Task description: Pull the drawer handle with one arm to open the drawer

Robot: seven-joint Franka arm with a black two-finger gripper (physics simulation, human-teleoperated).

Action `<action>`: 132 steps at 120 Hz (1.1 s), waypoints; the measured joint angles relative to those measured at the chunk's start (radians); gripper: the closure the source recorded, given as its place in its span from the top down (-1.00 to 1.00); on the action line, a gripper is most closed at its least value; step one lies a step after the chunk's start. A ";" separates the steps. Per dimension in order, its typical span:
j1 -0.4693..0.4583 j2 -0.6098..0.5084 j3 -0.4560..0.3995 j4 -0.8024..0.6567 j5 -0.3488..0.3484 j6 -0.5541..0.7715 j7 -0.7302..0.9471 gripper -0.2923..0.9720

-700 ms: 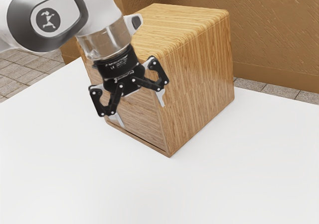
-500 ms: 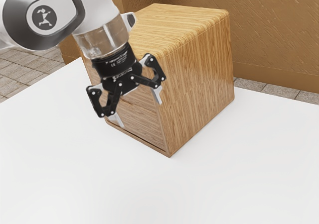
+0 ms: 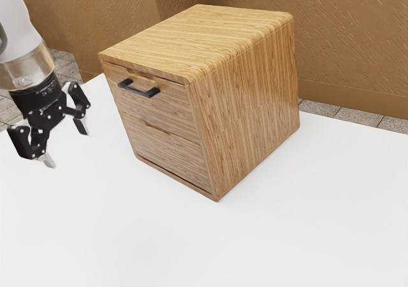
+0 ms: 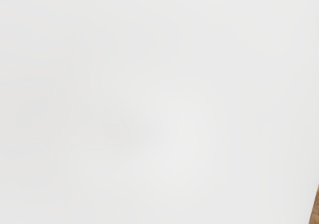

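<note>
My claw (image 3: 65, 145) hangs spread wide and empty over the white surface (image 3: 287, 236) near its edge at the exterior view's left, well apart from the black handle (image 3: 138, 88) on the top drawer (image 3: 159, 105) of the wooden cabinet (image 3: 248, 95) by the surface's back edge.

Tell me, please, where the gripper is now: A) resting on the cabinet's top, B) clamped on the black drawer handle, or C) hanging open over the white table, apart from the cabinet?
C: the gripper hangs open over the white table at the exterior view's left, clear of the black drawer handle and the wooden cabinet.
</note>
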 joint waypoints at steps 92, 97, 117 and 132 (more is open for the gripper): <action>0.211 0.304 -0.130 0.245 0.004 0.347 0.183 0.54; 0.212 0.311 -0.137 0.254 0.004 0.351 0.191 0.54; 0.210 0.332 -0.160 0.261 0.005 0.371 0.220 0.54; 0.202 0.340 -0.162 0.262 0.006 0.382 0.236 0.42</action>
